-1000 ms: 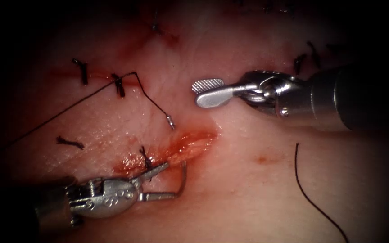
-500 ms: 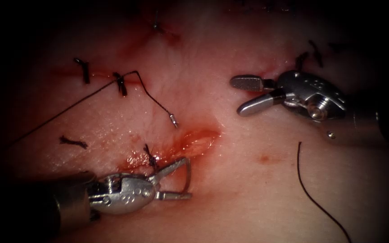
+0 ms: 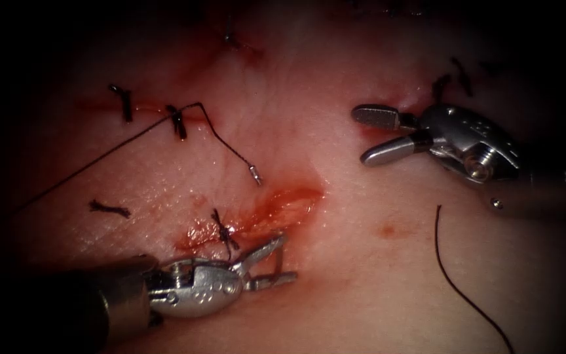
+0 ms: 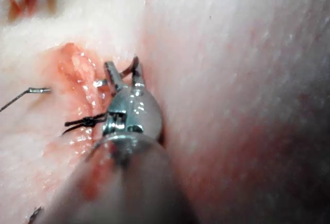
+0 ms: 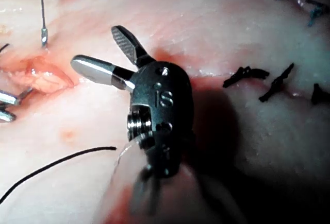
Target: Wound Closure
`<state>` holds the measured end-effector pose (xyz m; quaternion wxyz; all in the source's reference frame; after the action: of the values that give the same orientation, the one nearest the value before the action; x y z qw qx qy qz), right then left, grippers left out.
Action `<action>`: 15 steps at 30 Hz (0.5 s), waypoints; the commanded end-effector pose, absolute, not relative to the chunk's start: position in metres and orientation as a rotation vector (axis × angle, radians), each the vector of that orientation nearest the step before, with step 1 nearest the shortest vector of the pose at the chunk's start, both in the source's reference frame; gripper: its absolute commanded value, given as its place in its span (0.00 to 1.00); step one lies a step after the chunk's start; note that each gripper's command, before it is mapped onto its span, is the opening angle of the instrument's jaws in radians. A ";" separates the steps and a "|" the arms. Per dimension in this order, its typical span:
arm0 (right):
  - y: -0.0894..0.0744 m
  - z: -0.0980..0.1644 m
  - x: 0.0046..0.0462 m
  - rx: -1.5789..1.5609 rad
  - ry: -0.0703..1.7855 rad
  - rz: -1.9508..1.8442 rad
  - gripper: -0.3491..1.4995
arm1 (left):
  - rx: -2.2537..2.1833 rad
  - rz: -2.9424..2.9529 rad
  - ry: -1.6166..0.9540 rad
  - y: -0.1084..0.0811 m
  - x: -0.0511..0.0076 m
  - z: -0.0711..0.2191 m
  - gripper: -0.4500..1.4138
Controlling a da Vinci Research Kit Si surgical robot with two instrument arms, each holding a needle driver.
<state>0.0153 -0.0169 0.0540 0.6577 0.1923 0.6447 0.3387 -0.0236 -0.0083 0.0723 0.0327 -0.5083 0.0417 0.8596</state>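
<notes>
Endoscope view: the tissue (image 3: 361,262) carries the cut (image 3: 276,206). My right tool (image 3: 378,134) hovers well to its right, jaws apart, empty. My left tool (image 3: 280,262), jaws apart, straddles the needle (image 3: 278,259) standing in the tissue just below the cut.

The right pincer (image 5: 100,54) hangs over the tissue (image 5: 216,23), its jaws spread apart and holding nothing; the cut (image 5: 44,77), wet with red fluid (image 5: 20,64), lies just beyond its tips; the needle (image 5: 43,20) rises above the cut, apart from the pincer; a loose thread (image 5: 56,162) lies near the shaft; dark stitches (image 5: 268,82) cross the tissue on its other side.
</notes>
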 end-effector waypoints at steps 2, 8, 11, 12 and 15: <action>-0.017 0.054 0.0162 0.438 1.486 0.769 0.34 | -1.579 2.642 0.117 -0.008 -0.0237 0.073 0.00; -0.018 0.054 0.0161 0.426 1.483 0.703 0.29 | -1.685 2.534 -0.089 -0.008 -0.0237 0.072 0.00; -0.018 0.054 0.0161 0.408 1.463 0.627 0.42 | -1.688 2.417 -0.270 -0.008 -0.0236 0.070 0.00; -0.018 0.054 0.0161 0.420 1.466 0.618 0.42 | -1.686 2.383 -0.323 -0.007 -0.0236 0.069 0.00; -0.018 0.054 0.0162 0.414 1.461 0.589 0.57 | -1.668 2.281 -0.473 -0.006 -0.0232 0.067 0.00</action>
<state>0.0154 -0.0183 0.0531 0.6893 0.1847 0.6493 0.2631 -0.0225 -0.0058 0.0657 0.1456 -0.5793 -0.1793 0.7817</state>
